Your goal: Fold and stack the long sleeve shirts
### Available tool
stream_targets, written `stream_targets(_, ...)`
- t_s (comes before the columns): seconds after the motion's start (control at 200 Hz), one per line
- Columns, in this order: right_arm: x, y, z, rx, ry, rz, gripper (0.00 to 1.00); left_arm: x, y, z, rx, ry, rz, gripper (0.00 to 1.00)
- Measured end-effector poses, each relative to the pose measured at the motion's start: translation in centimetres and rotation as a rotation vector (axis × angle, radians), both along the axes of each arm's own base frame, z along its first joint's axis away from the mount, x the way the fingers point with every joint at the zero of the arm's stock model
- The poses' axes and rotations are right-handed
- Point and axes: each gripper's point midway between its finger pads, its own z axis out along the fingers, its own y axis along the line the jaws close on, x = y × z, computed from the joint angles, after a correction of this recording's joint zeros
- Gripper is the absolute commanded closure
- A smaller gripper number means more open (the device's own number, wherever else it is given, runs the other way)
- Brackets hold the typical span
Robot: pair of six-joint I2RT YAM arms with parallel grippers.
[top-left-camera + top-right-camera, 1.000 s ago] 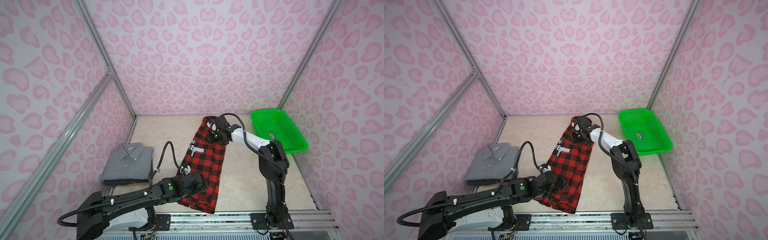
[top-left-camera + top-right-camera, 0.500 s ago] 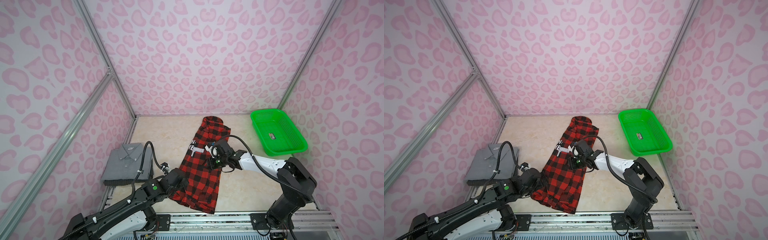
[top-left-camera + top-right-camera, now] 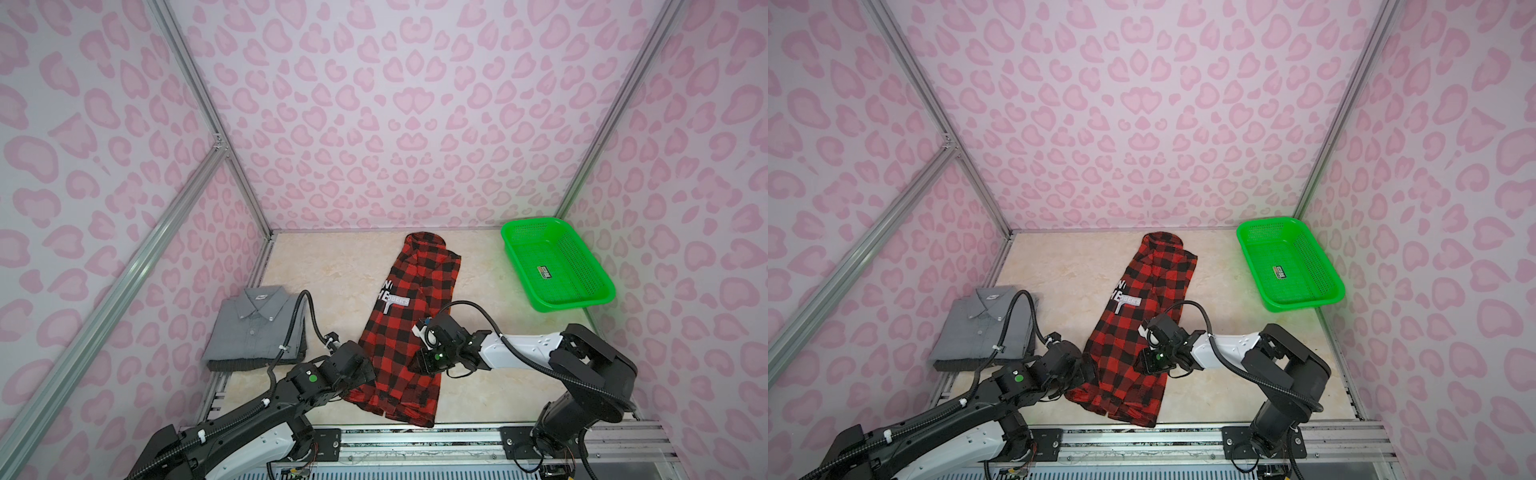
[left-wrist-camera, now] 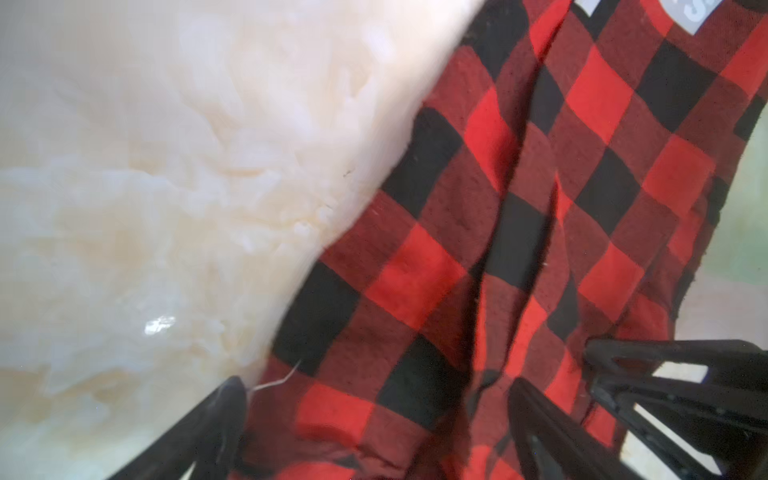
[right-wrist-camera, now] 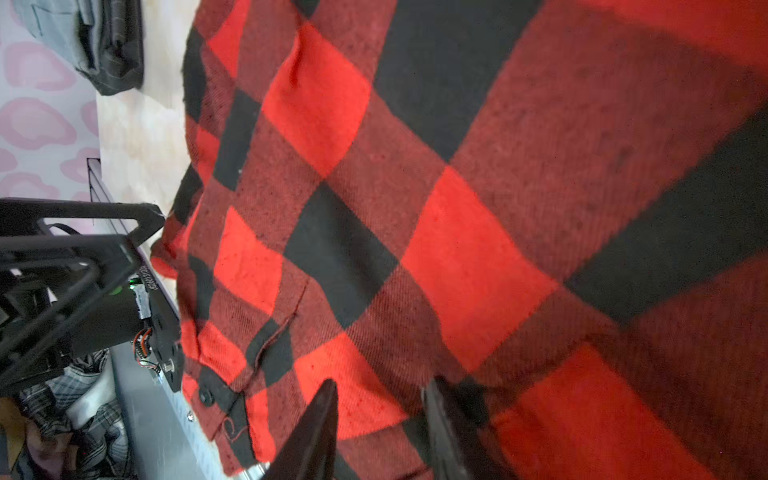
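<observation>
Both grippers are now gathering at the near hem of the checked shirt, lying lengthwise on the table with the folded grey shirt well to its left. The right gripper, narrowly parted and empty, is coming down from the collar end, and the left gripper is straddling the hem edge, wide open, so a hem-to-collar fold is likely starting. White chest lettering is showing "OBER'S", plus partial "N", "HE".

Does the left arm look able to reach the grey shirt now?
Probably yes. The grey shirt lies on that arm's side, close to the left gripper, which is open and holds nothing; only the arm's own cable passes over its edge.
</observation>
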Motion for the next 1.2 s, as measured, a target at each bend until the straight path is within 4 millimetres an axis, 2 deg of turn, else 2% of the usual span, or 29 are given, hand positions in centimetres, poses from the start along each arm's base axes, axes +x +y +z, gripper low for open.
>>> stream_targets(0.14, -0.3, -4.2, 0.3, -0.087, 0.004, -0.032, 0.60, -0.7, 0.2, -0.5, -0.030, 0.020, 0.019, 0.00)
stream_targets(0.255, -1.2, -6.2, 1.6, -0.116, 0.006, -0.024, 0.59, -0.7, 0.1, -0.2, -0.048, 0.019, 0.027, 0.00)
stream_targets(0.335, -0.9, -7.0, 4.1, -0.091, -0.029, -0.034, 0.57, -0.5, -0.1, 0.6, -0.044, 0.017, 0.025, 0.00)
stream_targets(0.42, 0.9, -7.7, 8.0, -0.041, -0.103, -0.076, 0.50, 0.5, -0.7, 2.1, -0.030, -0.009, 0.004, 0.00)
stream_targets(0.49, 3.2, -8.7, 11.2, -0.008, -0.184, -0.141, 0.46, 1.8, -1.1, 3.3, -0.009, -0.028, -0.007, 0.01)
stream_targets(0.57, 6.7, -10.8, 13.9, 0.003, -0.240, -0.250, 0.43, 3.8, -1.3, 4.5, 0.007, -0.048, -0.007, 0.02)
stream_targets(0.675, 12.1, -13.3, 16.0, -0.012, -0.277, -0.387, 0.43, 6.4, -1.3, 5.3, 0.035, -0.053, -0.010, 0.05)
stream_targets(0.79, 17.5, -13.6, 17.1, -0.024, -0.300, -0.452, 0.44, 8.9, -2.3, 5.6, 0.062, -0.043, -0.052, 0.07)
stream_targets(0.88, 22.5, -13.5, 17.0, -0.028, -0.301, -0.500, 0.45, 10.3, -3.0, 5.1, 0.069, -0.030, -0.078, 0.08)
stream_targets(1.055, 31.3, -13.3, 15.2, -0.079, -0.307, -0.554, 0.50, 11.3, -3.1, 2.5, 0.093, 0.045, -0.106, 0.10)
stream_targets(1.13, 33.9, -13.0, 13.6, -0.105, -0.295, -0.553, 0.50, 11.9, -3.2, 1.6, 0.092, 0.069, -0.110, 0.11)
stream_targets(1.2, 35.1, -12.7, 11.8, -0.125, -0.271, -0.546, 0.51, 12.9, -3.4, 0.9, 0.084, 0.080, -0.112, 0.12)
